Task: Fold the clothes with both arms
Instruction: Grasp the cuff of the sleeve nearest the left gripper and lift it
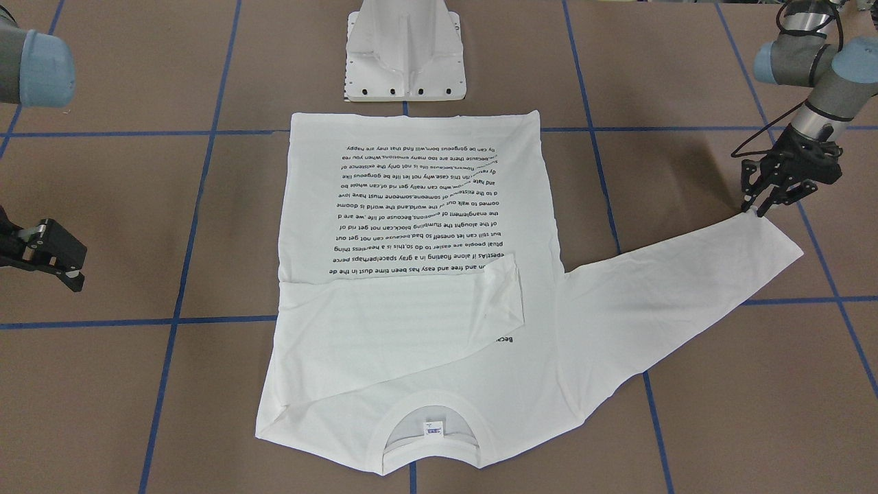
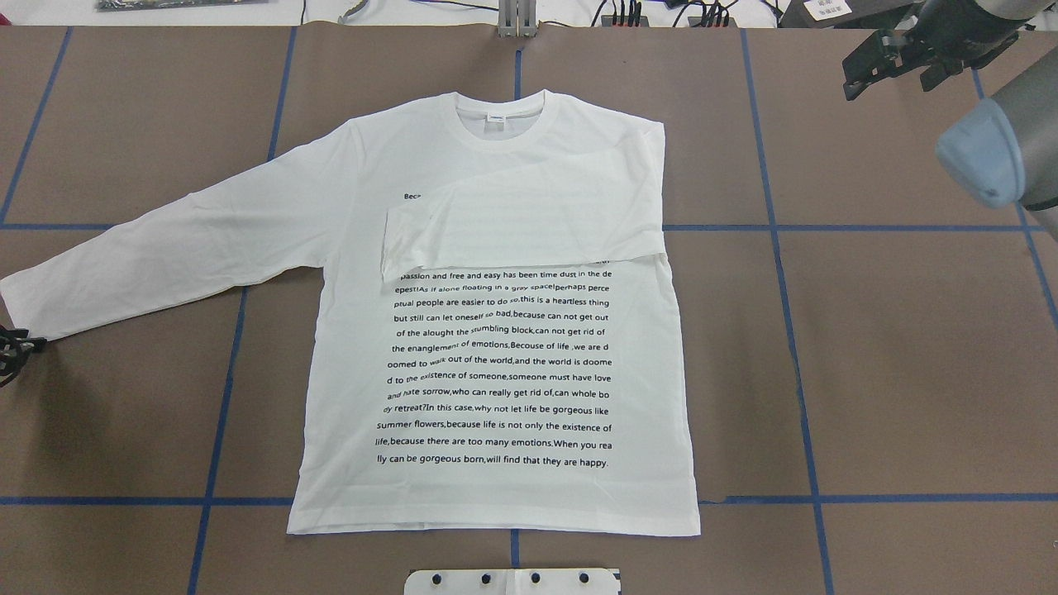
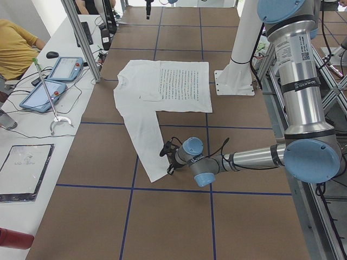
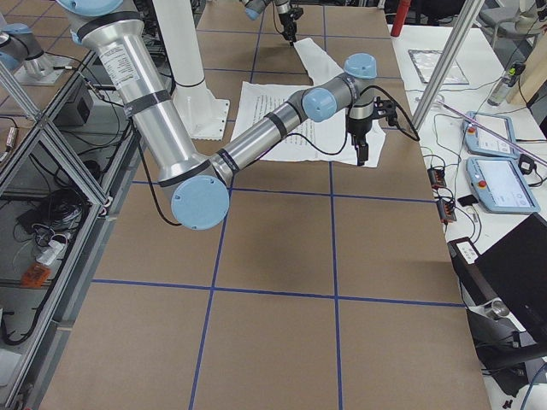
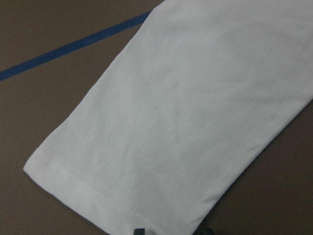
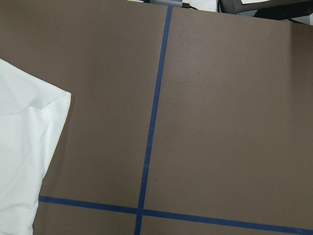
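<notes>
Cuff (image 5: 122, 205) right under the lens, hem between the left gripper (image 1: 753, 209) and its spread fingertips: closing, I'd say, to pinch that sleeve and carry it across. Shirt (image 2: 496, 372) lay flat on the table (image 2: 909, 372), print up, free sleeve out at 9 o'clock, other sleeve (image 2: 529, 227) already folded over the chest. Right gripper (image 2: 876, 66) hung clear at 2 o'clock, wide open. Bottom line read "will find that they are happy."; neck tag (image 1: 433, 428) illegible.

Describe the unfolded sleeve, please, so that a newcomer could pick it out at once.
On the brown table lies a white T-shirt, printed text up. Its outstretched sleeve runs toward the robot's left, cuff at the left gripper. The other sleeve is folded across the chest.
</notes>
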Robot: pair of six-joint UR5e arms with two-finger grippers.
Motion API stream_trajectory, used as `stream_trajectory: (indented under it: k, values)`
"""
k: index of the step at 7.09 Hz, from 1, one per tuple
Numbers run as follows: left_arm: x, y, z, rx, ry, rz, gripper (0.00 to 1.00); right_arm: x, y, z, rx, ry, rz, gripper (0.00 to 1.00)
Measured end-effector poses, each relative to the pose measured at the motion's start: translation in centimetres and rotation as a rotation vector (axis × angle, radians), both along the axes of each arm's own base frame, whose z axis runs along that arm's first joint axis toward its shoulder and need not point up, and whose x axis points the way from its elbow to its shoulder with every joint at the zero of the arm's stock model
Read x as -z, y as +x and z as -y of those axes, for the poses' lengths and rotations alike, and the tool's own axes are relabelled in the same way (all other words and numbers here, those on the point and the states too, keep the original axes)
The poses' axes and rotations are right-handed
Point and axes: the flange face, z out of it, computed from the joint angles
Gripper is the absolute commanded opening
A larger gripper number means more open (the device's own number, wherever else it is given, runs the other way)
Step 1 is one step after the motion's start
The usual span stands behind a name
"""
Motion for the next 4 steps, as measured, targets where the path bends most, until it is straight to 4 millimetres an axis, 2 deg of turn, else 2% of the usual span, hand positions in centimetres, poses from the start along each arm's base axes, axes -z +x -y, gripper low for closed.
stream_trajectory:
  k: [2,3,4]
  values:
    - [0.4,-0.1,0.4,0.026,0.022,0.007,0.0,0.0,0.0,0.0,-0.001,-0.001,0.001,1.0]
    - [1.6,0.1,0.9,0.041,0.049,-0.004,0.0,0.1,0.0,0.0,-0.001,-0.001,0.002,1.0]
    - [4.2,0.6,1.6,0.045,0.087,-0.039,0.0,0.1,0.0,0.0,-0.002,-0.001,0.002,1.0]
